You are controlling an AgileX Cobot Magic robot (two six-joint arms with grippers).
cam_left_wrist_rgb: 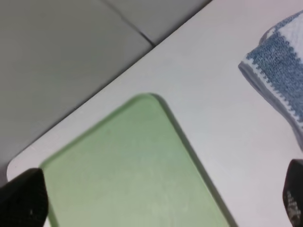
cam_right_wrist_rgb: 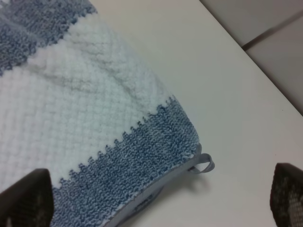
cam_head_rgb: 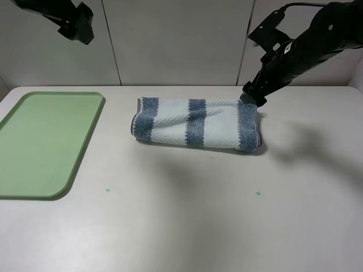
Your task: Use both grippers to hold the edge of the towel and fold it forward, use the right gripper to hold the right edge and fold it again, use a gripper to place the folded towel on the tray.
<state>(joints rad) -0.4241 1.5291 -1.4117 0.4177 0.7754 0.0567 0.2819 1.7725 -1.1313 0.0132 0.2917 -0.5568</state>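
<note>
Tabletop (cam_head_rgb: 187, 226) holds the folded towel (cam_head_rgb: 195, 123), long axis running left-right.

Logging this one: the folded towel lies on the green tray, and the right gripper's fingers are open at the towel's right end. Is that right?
Not quite. The towel lies on the table, right of the tray and apart from it, as the exterior high view shows. The rest holds: it is folded, and the right gripper is at its right end, fingers open.
</note>
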